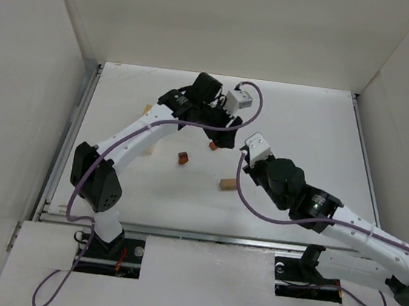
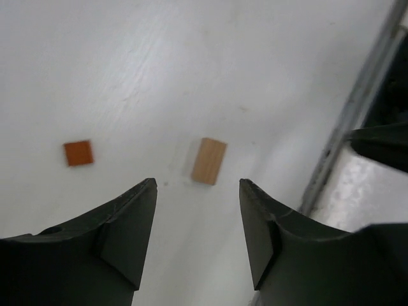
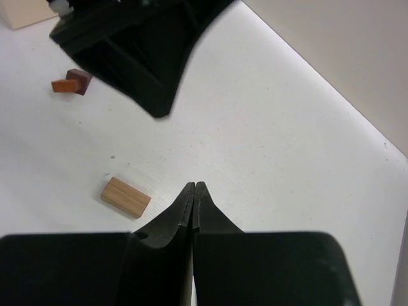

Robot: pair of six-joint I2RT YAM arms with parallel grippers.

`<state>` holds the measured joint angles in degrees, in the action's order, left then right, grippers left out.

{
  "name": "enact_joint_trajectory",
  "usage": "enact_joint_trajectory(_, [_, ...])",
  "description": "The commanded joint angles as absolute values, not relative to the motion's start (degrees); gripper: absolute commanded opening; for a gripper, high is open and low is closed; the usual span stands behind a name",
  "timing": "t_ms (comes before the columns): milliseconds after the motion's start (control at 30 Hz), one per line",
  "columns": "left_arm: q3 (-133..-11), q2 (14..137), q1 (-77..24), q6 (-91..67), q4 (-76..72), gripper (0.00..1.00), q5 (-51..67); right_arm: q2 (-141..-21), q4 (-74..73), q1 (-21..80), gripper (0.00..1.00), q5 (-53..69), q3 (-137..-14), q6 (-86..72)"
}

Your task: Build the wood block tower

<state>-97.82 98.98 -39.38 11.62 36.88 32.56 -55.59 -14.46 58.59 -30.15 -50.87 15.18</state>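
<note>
Tan block [image 3: 125,197], orange cube [image 3: 62,85] (dark brown cube [image 3: 80,80] too).

The white surface [image 1: 304,135] carries a light tan oblong block [image 1: 228,183], a dark brown cube [image 3: 80,79] and an orange cube [image 2: 78,153], each lying flat.

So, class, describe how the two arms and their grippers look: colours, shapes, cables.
The left arm and right arm have white tubular links, black joints and a purple cable each. The left gripper and right gripper have black, tapering wedge fingers.
</note>
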Motion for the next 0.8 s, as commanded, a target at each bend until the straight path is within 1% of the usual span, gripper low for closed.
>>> enact_joint_trajectory(0, [-92.75, 94.75, -34.38, 13.27, 35.07, 0.52, 22.44, -55.90, -13.00, 59.06, 0.00, -32.34, -53.17, 10.99])
enact_joint_trajectory(67, [-90.63, 94.75, -32.09, 14.76, 35.07, 0.53, 15.95, -57.30, -13.54, 59.06, 0.06, -33.13, -53.17, 8.28])
enact_joint_trajectory(100, [-87.92, 94.75, -31.47, 15.29, 35.07, 0.54, 14.26, -57.83, -14.06, 59.06, 0.13, -33.13, -53.17, 7.30])
enact_joint_trajectory(133, [-86.32, 94.14, -31.46, 15.29, 35.07, 0.56, 12.76, -57.83, -14.06, 59.06, 0.28, -33.13, -53.87, 6.60])
enact_joint_trajectory(200, [-83.25, 92.91, -30.76, 16.00, 33.58, 0.59, 8.29, -59.58, -14.68, 59.06, 0.45, -33.13, -53.88, 4.76])
enact_joint_trajectory(233, [-80.71, 92.90, -30.76, 16.95, 32.36, 0.61, 7.39, -60.11, -14.68, 59.06, 0.58, -33.13, -54.49, 4.22])
enact_joint_trajectory(267, [-79.81, 92.90, -30.76, 18.09, 32.34, 0.61, 7.38, -60.12, -14.68, 59.06, 0.62, -33.13, -54.49, 3.70])
enact_joint_trajectory(333, [-78.49, 92.90, -30.76, 18.89, 31.64, 0.61, 6.33, -61.61, -14.68, 59.06, 0.66, -33.13, -55.19, 2.81])
enact_joint_trajectory(433, [-77.96, 92.90, -30.76, 22.04, 34.61, 0.57, 7.11, -63.46, -16.16, 59.06, 0.66, -32.61, -56.51, 1.59])
enact_joint_trajectory(500, [-75.07, 92.29, -30.76, 24.68, 35.24, 0.56, 7.12, -64.25, -17.04, 59.06, 0.67, -32.61, -57.04, 1.58])
enact_joint_trajectory(567, [-72.52, 91.23, -30.76, 25.66, 35.77, 0.56, 4.76, -64.78, -17.67, 59.06, 0.67, -32.61, -57.04, 0.97])
enact_joint_trajectory(667, [-70.40, 91.84, -30.76, 24.44, 35.77, 0.56, 6.05, -65.30, -17.14, 59.06, 0.67, -32.61, -56.51, 0.44])
enact_joint_trajectory(767, [-69.09, 93.94, -31.29, 20.40, 34.55, 0.60, 5.46, -65.30, -16.52, 59.06, 0.67, -32.08, -56.51, -0.09])
